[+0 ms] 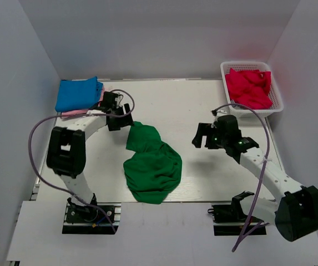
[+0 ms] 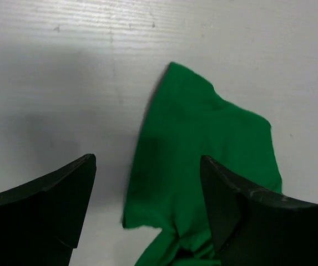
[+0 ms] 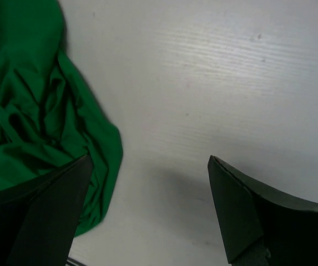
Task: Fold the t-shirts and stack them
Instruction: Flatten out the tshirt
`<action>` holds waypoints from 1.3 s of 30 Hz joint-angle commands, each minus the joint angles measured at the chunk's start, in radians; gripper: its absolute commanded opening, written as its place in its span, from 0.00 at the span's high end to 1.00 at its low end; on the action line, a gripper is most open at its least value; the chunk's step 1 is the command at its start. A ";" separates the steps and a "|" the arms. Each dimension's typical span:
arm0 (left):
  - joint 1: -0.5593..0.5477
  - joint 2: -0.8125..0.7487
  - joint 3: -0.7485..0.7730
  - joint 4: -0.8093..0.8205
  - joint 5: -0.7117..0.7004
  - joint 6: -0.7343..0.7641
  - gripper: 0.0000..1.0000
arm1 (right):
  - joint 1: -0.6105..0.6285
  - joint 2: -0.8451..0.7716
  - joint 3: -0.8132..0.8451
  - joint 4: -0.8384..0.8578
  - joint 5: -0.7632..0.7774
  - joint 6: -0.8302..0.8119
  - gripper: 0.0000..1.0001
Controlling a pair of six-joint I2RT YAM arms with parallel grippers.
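Note:
A crumpled dark green t-shirt (image 1: 150, 163) lies in the middle of the table. My left gripper (image 1: 121, 119) is open and hovers just above its far end; the left wrist view shows the shirt's far end (image 2: 203, 149) between and beyond my fingers. My right gripper (image 1: 202, 136) is open and empty, to the right of the shirt; the right wrist view shows the shirt's edge (image 3: 42, 127) at left. A folded blue t-shirt (image 1: 78, 93) lies on a pink one (image 1: 72, 113) at the back left. A red t-shirt (image 1: 249, 87) fills the basket.
The white lattice basket (image 1: 277, 95) stands at the back right corner. White walls close in the table on three sides. The left arm's cable (image 1: 42, 124) loops over the left side of the table.

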 commanded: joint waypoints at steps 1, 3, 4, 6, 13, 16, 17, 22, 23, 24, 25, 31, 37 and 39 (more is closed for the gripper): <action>-0.046 0.109 0.117 -0.076 -0.106 0.015 0.16 | 0.073 0.027 0.039 -0.073 0.037 -0.032 0.10; -0.071 0.157 0.165 -0.099 -0.138 0.015 0.17 | 0.114 0.061 0.048 -0.090 0.057 -0.029 0.11; -0.071 0.174 0.176 -0.099 -0.138 0.015 0.18 | 0.137 0.068 0.049 -0.099 0.057 -0.026 0.11; -0.092 0.221 0.190 -0.111 -0.167 0.004 0.20 | 0.168 0.094 0.051 -0.099 0.130 -0.017 0.10; -0.141 0.333 0.210 -0.111 -0.198 0.004 0.47 | 0.269 0.154 0.025 -0.027 0.167 0.051 0.10; -0.164 0.370 0.210 -0.111 -0.198 0.033 0.89 | 0.310 0.215 0.037 -0.018 0.198 0.058 0.10; -0.164 0.370 0.210 -0.099 -0.164 0.048 1.00 | 0.318 0.243 0.049 -0.021 0.206 0.063 0.10; -0.164 0.306 0.178 -0.078 -0.227 0.027 1.00 | 0.378 0.325 0.081 -0.003 0.296 0.103 0.10; -0.164 0.289 0.165 -0.062 -0.238 0.027 1.00 | 0.386 0.354 0.089 0.018 0.298 0.111 0.10; -0.164 0.253 0.152 -0.050 -0.238 0.027 1.00 | 0.392 0.366 0.097 0.025 0.284 0.111 0.10; -0.164 0.234 0.124 -0.030 -0.238 0.027 1.00 | 0.401 0.387 0.103 0.031 0.283 0.109 0.10; -0.164 0.151 0.070 -0.012 -0.259 0.007 1.00 | 0.447 0.499 0.129 0.080 0.259 0.121 0.36; -0.164 0.081 0.090 -0.021 -0.304 0.007 1.00 | 0.455 0.466 0.118 0.063 0.382 0.172 1.00; -0.164 0.053 0.117 -0.021 -0.322 -0.017 1.00 | 0.455 0.394 0.114 0.062 0.416 0.166 1.00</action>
